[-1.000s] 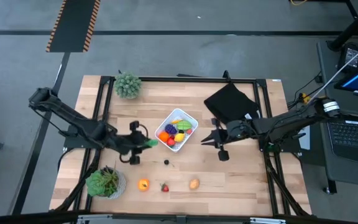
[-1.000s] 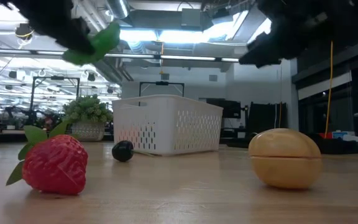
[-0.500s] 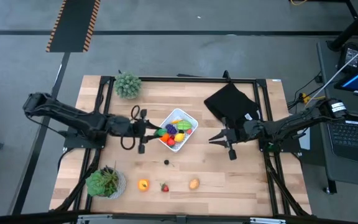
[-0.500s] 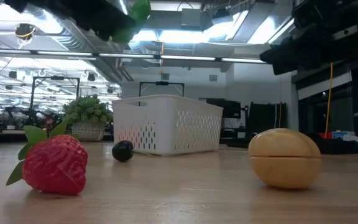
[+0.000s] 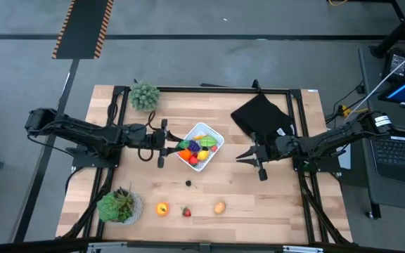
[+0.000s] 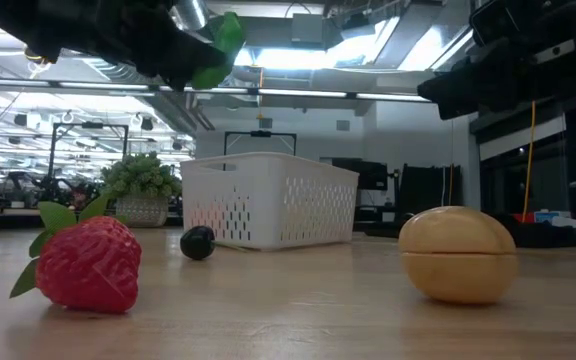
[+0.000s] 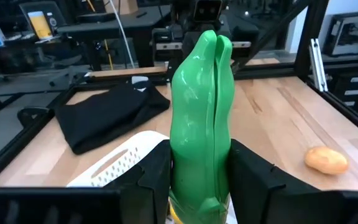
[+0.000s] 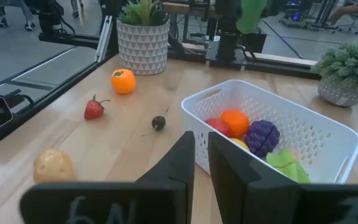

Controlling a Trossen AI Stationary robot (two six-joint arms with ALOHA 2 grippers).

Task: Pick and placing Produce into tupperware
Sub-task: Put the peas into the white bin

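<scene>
Left pincer (image 5: pixel 169 145) clamped on a glossy green toy vegetable (image 7: pixel 202 118), held above the near rim of the white perforated plastic tupperware (image 5: pixel 214 131) mid-table (image 5: pixel 273 197); right pincer (image 5: pixel 242 158) nearly closed, empty, beside tupperware's other side

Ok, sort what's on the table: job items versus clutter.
Job items: white basket with produce inside; green vegetable held in the left gripper; loose orange, strawberry, potato, small dark fruit.

Clutter: two potted plants, black cloth.
</scene>
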